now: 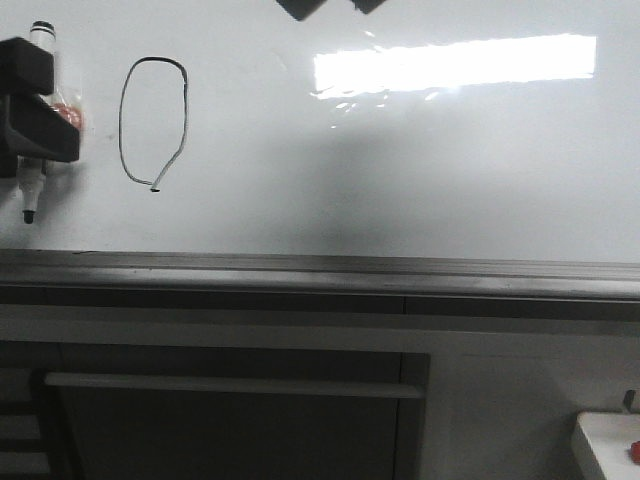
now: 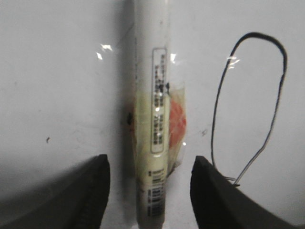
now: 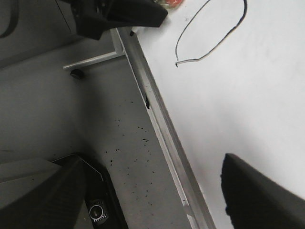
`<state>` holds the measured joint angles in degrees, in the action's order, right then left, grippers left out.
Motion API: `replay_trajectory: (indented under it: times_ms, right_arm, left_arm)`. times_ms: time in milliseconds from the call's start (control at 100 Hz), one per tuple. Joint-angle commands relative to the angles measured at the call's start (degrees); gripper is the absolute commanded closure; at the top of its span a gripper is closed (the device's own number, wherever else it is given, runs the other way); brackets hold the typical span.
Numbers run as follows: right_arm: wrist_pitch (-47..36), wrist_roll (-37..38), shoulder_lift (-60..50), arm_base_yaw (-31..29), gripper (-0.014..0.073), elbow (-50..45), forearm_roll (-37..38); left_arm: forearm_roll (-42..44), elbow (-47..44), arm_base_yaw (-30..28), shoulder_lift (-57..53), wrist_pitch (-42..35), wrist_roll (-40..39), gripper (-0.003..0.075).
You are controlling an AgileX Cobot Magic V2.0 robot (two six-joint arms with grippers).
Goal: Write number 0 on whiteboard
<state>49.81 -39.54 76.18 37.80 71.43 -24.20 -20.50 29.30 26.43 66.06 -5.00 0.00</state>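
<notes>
Only the left wrist view shows the marker (image 2: 152,129) label. Left end effector (image 1: 35,110) is open around it at the front view's left edge; number 0 (image 1: 153,122) sits just right on the whiteboard (image 1: 420,170). Right end effector (image 3: 152,191) is released.

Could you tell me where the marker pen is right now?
In the front view, the marker pen is at the far left, upright against the whiteboard between the left gripper's open fingers, just left of the number 0.
</notes>
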Motion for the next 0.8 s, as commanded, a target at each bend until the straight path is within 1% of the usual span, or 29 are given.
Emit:
replay_trajectory:
  times_ms: [0,20,40,50,60,70,90,100,110,120,130,140,160,170,190,220,240,350,440,530,640,730,790]
  right_arm:
    - [-1.41,0.57,-2.56,-0.5,0.0152,1.5,-1.12]
    - [-1.41,0.73,-2.82,-0.65,0.0183,1.5,-1.12]
    - [-1.41,0.73,-2.94,-0.81,0.0242,1.5,-1.12]
    - [-1.41,0.73,-3.2,-0.78,0.0286,1.5,-1.12]
    - [-1.41,0.73,-3.32,-0.88,0.031,1.5,-1.12]
    - [-1.41,0.73,-3.49,-0.9,0.0361,1.5,-0.99]
    - [-1.41,0.73,-3.78,-1.14,0.0414,1.5,-0.99]
    - [-1.3,0.73,-3.92,-1.15,0.0468,1.5,-0.99]
    - [-1.33,0.73,-4.07,-1.3,0.0496,1.5,-0.99]
    - [-1.33,0.73,-4.43,-1.31,0.055,1.5,-0.99]
    - [-1.33,0.73,-4.61,-1.31,0.0576,1.5,-0.99]
    - [-1.33,0.73,-4.91,-1.4,0.0629,1.5,-0.99]
    - [-1.33,0.73,-5.4,-1.4,0.0677,1.5,-0.84]
    - [-1.33,0.73,-5.6,-1.4,0.0668,1.5,-0.84]
    - [-1.33,0.73,-6.19,-1.4,0.0661,1.5,-0.84]
    - [-1.45,0.73,-7.04,-1.4,0.0652,1.5,-0.84]
    - [-1.66,0.73,-7.75,-1.4,0.065,1.37,-0.84]
    - [-4.81,0.73,-12.81,-1.4,0.0649,-0.87,-0.84]
    - [-11.58,0.73,-18.75,-1.4,0.0649,-5.22,-0.84]
    - [-20.03,0.73,-25.35,-1.4,0.0649,-12.24,-0.84]
    - [-29.3,0.73,-35.7,-1.4,0.065,-22.68,-0.84]
    - [-33.19,0.73,-44.56,-1.4,0.065,-31.0,-0.84]
    - [-34.49,0.73,-50.69,-1.4,0.065,-35.73,-0.95]
  left_arm:
    - [0.13,1.58,-0.13,-4.37,-2.86,0.0,0.0372]
    - [0.22,1.58,-0.13,-4.93,-2.57,0.0,0.0378]
    - [0.22,1.58,-0.13,-5.79,-2.31,0.0,0.0389]
    - [0.22,1.58,-0.13,-6.4,-2.06,0.0,0.0394]
    - [0.22,1.58,-0.13,-6.72,-1.95,0.0,0.0406]
    - [0.22,1.58,-0.13,-7.37,-1.85,0.0,0.0414]
    - [0.22,1.58,-0.13,-8.06,-1.5,0.0,0.0441]
    - [0.22,1.58,-0.13,-8.75,-1.2,0.0,0.0463]
    - [0.41,1.58,-0.13,-9.1,-1.07,0.0,0.0475]
    - [0.66,1.58,-0.13,-9.8,-0.8,0.0,0.0487]
    - [0.83,1.58,-0.13,-10.16,-0.69,0.0,0.0514]
    - [1.07,1.58,-0.13,-10.88,-0.54,0.0,0.0528]
    - [1.88,1.58,-0.13,-11.64,-0.08,0.0,0.0572]
    - [2.48,1.58,-0.13,-12.44,0.21,0.0,0.0602]
    - [3.29,1.58,-0.13,-13.66,0.7,0.0,0.0632]
    - [4.01,1.58,-0.13,-15.32,1.46,0.0,0.0708]
    - [4.27,1.58,-0.13,-16.52,1.87,0.0,0.0743]
    - [6.08,1.58,-0.13,-23.03,3.18,0.0,0.0741]
    - [9.1,1.25,-0.13,-28.8,3.89,0.0,0.0741]
    - [11.57,0.88,-0.13,-34.47,5.0,0.0,0.0741]
    - [15.68,0.22,-0.13,-40.85,10.26,0.0,0.0741]
    - [16.99,-1.19,-0.13,-45.76,13.57,0.0,0.0741]
    - [16.98,-2.67,-0.13,-48.67,14.16,0.0,0.0741]
